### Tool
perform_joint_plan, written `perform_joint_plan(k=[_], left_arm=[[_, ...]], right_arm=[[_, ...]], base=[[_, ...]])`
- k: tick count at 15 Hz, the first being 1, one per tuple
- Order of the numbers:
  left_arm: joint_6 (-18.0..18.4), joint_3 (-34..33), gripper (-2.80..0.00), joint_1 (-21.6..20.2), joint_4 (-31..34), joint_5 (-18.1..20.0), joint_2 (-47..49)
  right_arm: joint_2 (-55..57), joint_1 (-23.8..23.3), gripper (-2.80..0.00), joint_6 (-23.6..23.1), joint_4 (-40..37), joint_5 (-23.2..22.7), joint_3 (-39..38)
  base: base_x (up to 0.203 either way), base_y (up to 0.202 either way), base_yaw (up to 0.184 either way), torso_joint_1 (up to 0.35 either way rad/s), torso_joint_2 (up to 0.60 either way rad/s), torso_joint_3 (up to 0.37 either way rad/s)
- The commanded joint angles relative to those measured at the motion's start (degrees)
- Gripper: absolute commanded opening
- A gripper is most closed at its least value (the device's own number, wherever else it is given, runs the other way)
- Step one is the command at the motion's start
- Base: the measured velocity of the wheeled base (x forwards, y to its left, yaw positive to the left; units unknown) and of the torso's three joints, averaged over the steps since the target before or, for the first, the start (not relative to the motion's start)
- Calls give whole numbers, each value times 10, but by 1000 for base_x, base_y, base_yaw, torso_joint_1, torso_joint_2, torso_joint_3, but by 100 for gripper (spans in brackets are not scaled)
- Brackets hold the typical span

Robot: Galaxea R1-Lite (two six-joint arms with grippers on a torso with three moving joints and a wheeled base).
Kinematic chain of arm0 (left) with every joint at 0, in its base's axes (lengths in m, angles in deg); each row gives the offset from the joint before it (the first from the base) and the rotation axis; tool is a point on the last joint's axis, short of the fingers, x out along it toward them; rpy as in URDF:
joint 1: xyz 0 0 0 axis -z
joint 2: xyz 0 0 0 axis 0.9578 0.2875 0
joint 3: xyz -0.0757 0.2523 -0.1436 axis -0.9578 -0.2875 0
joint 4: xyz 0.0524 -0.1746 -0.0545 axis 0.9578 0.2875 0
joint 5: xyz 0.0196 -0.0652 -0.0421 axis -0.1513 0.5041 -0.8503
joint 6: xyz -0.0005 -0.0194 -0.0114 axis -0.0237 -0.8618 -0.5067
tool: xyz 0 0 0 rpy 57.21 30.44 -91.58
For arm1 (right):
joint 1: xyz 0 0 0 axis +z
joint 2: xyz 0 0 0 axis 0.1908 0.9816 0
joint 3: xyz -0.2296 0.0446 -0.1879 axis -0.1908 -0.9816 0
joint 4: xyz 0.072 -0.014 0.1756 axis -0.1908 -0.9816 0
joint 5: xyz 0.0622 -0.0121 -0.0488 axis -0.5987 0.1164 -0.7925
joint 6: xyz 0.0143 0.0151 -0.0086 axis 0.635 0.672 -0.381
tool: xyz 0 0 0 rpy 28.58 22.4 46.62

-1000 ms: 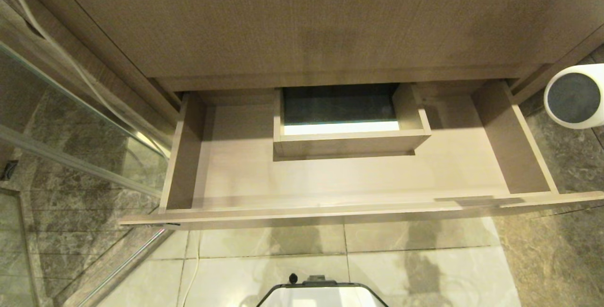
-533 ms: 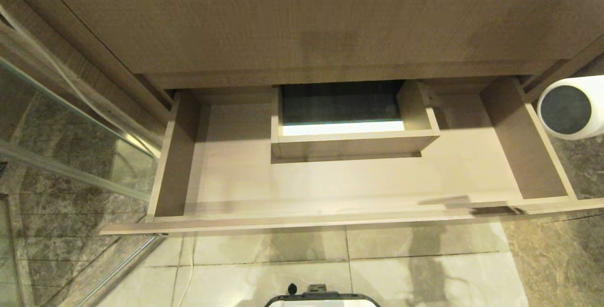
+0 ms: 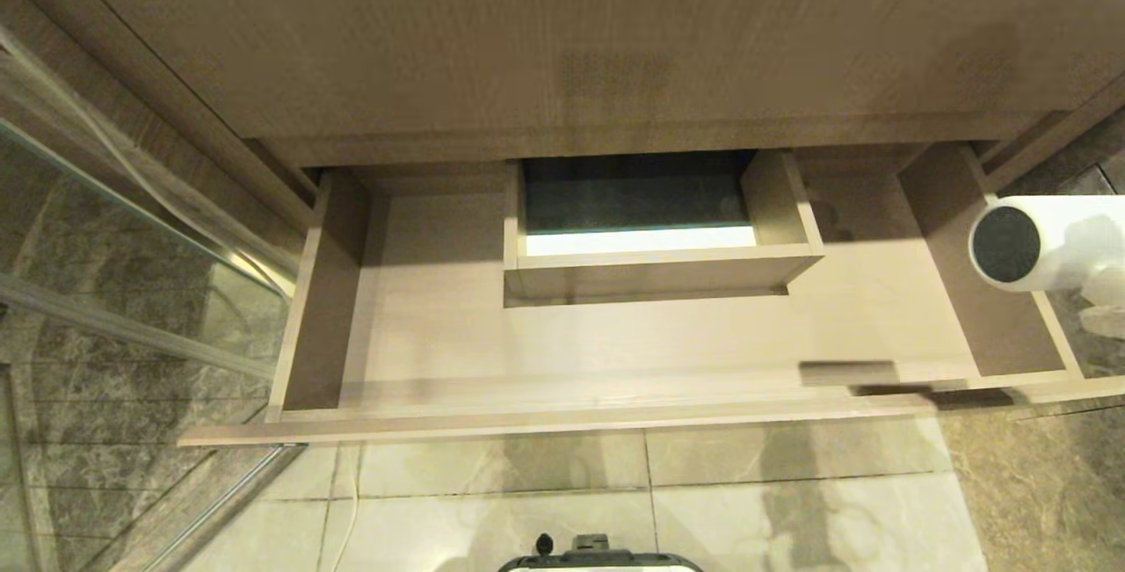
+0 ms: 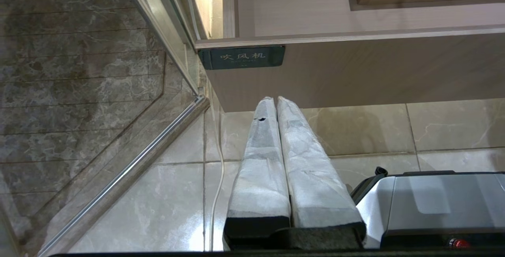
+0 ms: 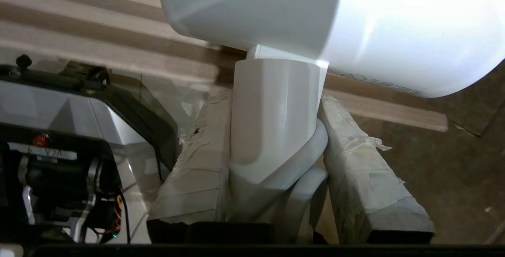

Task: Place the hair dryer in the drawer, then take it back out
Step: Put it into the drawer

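Your right tool [image 5: 272,158] was clamped on the dryer [image 5: 276,130], its two taped fingers [image 5: 197,170] pressed against either side of the white handle, with the coiled cord bulging out against the far finger. The barrel sat crosswise above the fingers, lying level. From the head view you saw that barrel [image 3: 1046,242] at the right edge of the scene, its dark grey round end facing toward the middle, hanging over the right end wall of the drawer [image 3: 615,335]. The dryer touched nothing but the tool; it was above the drawer's right end, not lying in it.

The drawer stood pulled out from under the counter [image 3: 571,36], its floor bare, with the boxed cutout [image 3: 655,269] at mid-back. You could see its front board running across above the pale floor tiles [image 3: 492,502].

Your left tool [image 4: 276,103] was parked low beside the base, its fingers pressed together with nothing between them, pointing at the drawer front just below the small dark label [image 4: 241,57]. A glass panel [image 3: 132,273] with a metal rail stood to the left of the drawer.
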Motion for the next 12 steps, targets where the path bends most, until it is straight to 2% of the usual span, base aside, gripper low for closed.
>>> perform_joint_plan(k=[1,7,10,12], left_arm=[[0,0,-280,0,0,0,1],[0,0,-280,0,0,0,1],[-1,0,-280,0,0,0,1],[0,0,-280,0,0,0,1]], right_arm=[[86,-12,-280,14,39,2,-10],[322,-19,-280,72,299,1,0],[410,-26,-280,89,389,-4,69],[441,-39,-280,87,422,-14,120]], base=[[0,0,0,0,0,0],[0,0,0,0,0,0],[0,0,0,0,0,0],[0,0,0,0,0,0]])
